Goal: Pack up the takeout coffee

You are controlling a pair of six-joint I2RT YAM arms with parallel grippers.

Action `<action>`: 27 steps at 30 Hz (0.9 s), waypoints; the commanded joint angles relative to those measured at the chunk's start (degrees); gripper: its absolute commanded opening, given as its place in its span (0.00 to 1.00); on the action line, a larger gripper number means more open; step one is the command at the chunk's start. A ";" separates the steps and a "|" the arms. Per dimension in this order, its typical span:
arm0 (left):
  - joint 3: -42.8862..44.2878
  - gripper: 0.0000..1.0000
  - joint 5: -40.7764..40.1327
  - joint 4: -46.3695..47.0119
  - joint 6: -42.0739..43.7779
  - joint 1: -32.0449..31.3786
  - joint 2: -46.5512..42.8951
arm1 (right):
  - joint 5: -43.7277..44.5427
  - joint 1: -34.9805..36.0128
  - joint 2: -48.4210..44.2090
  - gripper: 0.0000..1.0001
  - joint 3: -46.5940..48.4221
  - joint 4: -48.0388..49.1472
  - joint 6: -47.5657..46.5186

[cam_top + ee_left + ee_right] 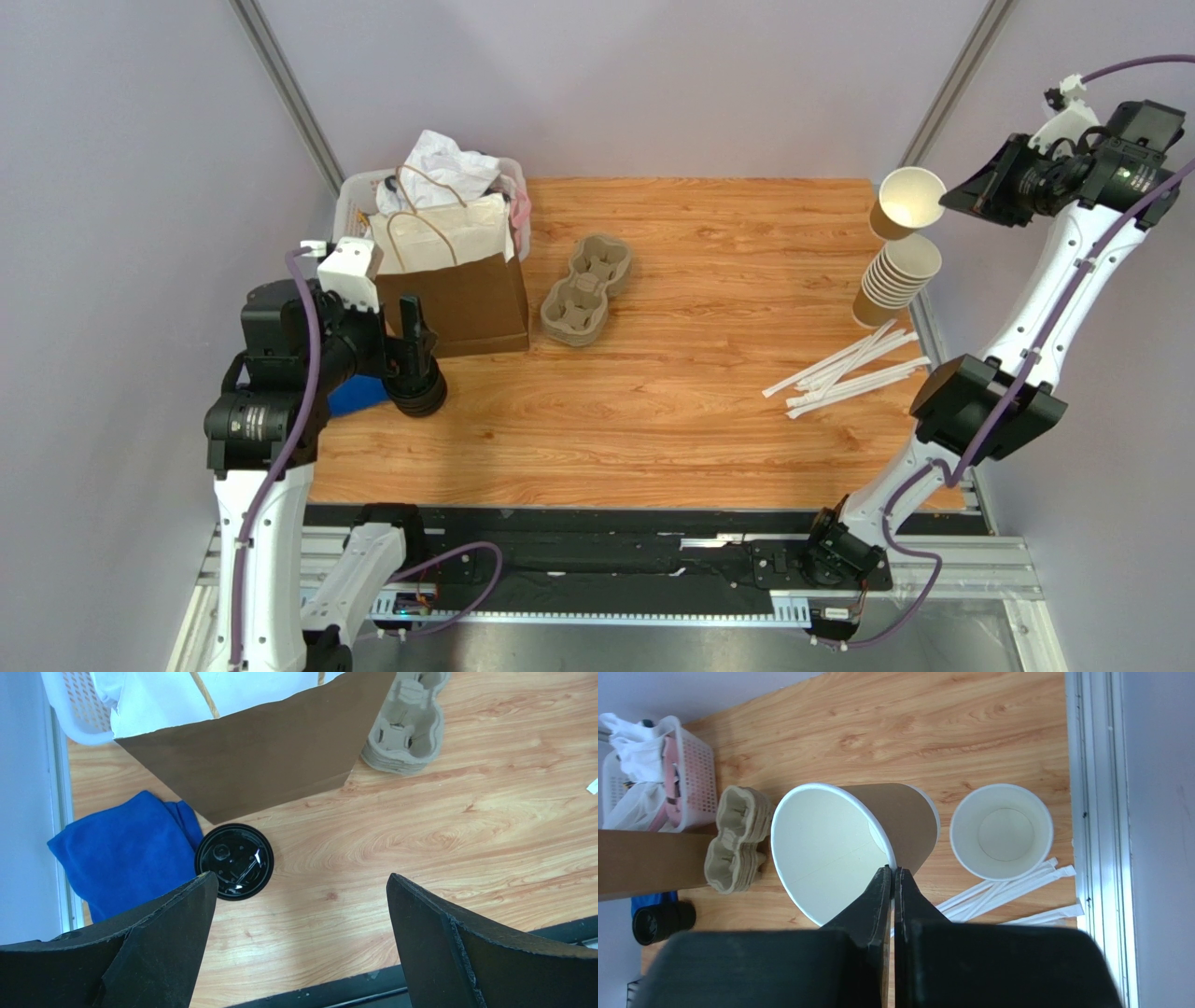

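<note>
Right gripper (892,871), jaws pinching the rim of a lidless cup (822,854), holds it tilted near the cup stack (1001,831). Left gripper (300,876), jaws spread, hovers over black lids (234,861) beside a bag (260,756).

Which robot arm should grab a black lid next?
Left. The left end effector hangs open over the black lids; the right end effector is shut on a paper cup across the table.
</note>
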 commanded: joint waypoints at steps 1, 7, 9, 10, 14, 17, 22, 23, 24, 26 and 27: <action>-0.04 0.99 2.99 3.07 0.89 0.14 -3.02 | -8.24 0.61 -6.99 0.00 1.67 2.49 0.45; -0.40 0.99 8.08 0.71 7.82 0.14 -6.36 | -9.56 7.79 -12.96 0.00 -3.93 1.00 -3.50; 0.65 0.99 11.41 -4.80 12.38 0.14 -5.66 | -6.59 12.11 -15.68 0.00 -7.45 0.39 -7.28; 1.09 0.99 12.66 -7.28 14.66 0.14 -5.05 | -4.92 17.35 -16.56 0.00 -12.26 0.47 -8.94; 0.93 0.99 17.59 -17.31 25.91 0.14 -2.50 | 2.21 30.04 -20.61 0.00 -26.33 3.89 -11.60; 0.31 0.99 15.92 -16.97 26.19 0.14 -1.27 | 4.58 39.09 -21.14 0.00 -35.37 7.23 -11.16; -1.97 0.88 10.04 -18.02 31.90 0.14 5.58 | 7.66 49.56 -20.44 0.00 -45.77 14.08 -8.44; -2.59 0.85 9.16 -17.07 32.78 0.14 5.77 | 8.19 50.53 -20.18 0.00 -48.84 16.53 -7.91; -4.42 0.84 7.76 -15.93 34.53 0.14 5.68 | 8.72 52.02 -20.00 0.00 -50.00 17.51 -7.21; -8.11 0.80 6.35 -11.55 35.86 0.14 4.63 | 9.34 53.08 -19.04 0.00 -53.07 20.14 -5.71; -9.17 0.77 5.12 -10.22 36.21 0.14 4.45 | 9.42 53.61 -18.60 0.00 -53.78 20.94 -5.27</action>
